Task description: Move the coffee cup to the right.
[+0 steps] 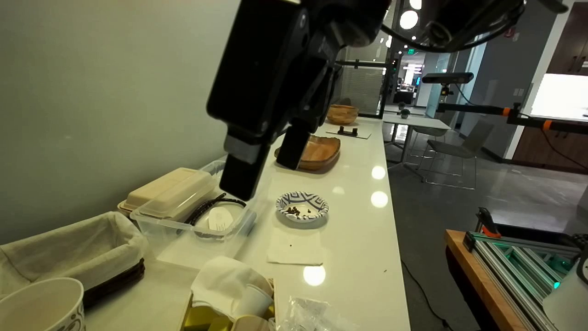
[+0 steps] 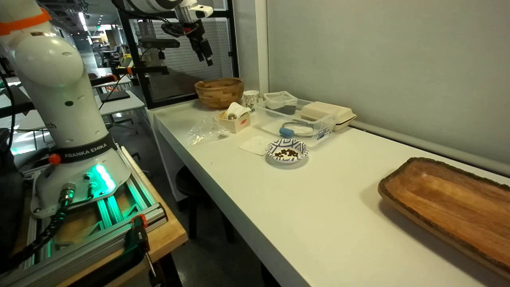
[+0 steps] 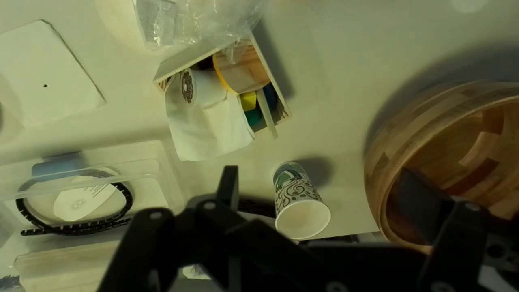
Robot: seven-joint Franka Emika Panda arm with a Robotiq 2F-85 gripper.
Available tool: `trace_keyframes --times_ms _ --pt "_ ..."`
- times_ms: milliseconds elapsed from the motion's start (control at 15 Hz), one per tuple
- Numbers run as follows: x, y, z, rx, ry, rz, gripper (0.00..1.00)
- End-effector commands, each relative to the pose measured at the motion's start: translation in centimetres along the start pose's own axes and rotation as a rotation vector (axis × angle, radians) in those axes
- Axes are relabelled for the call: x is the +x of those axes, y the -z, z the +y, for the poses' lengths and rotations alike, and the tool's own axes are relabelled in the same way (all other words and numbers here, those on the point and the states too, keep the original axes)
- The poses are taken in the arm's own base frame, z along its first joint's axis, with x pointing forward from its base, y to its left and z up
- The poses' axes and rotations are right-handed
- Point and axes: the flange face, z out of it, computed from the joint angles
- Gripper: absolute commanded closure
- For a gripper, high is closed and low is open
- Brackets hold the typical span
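Observation:
The coffee cup is a whitish paper cup with dark swirls and a green-blue band. It stands upright on the counter; in the wrist view the cup [image 3: 300, 194] shows its open mouth between the fingers. In an exterior view the cup [image 2: 251, 99] stands beside the wooden bowl; in an exterior view the cup [image 1: 41, 305] is cut by the bottom left corner. My gripper [image 3: 324, 190] is open and empty. It hangs in the air high above the counter, apart from the cup; the gripper shows in both exterior views [image 1: 268, 161] [image 2: 205, 59].
A wooden bowl [image 2: 219, 93] stands close to the cup. A small box [image 2: 241, 124] holds a napkin and a small white cup [image 3: 206, 87]. A clear bin [image 2: 271, 123], a lined basket [image 1: 78, 257], a patterned dish [image 1: 302, 198] and a wooden tray [image 2: 446, 199] share the counter.

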Motion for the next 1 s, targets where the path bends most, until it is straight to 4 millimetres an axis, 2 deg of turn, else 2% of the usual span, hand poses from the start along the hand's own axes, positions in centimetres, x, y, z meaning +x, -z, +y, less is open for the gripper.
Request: trace_keyframes --times_ms 0,400,733,933 --pt "0.0 0.1 0.0 0.0 0.001 -0.001 0.0" --pt "0.0 0.1 0.0 0.0 0.001 -0.001 0.0" --pt "3.8 -3.3 1.4 -0.02 -0.089 -0.004 0.0" --pt "6.6 -6.3 1.4 -0.005 -0.1 -0.058 0.0"
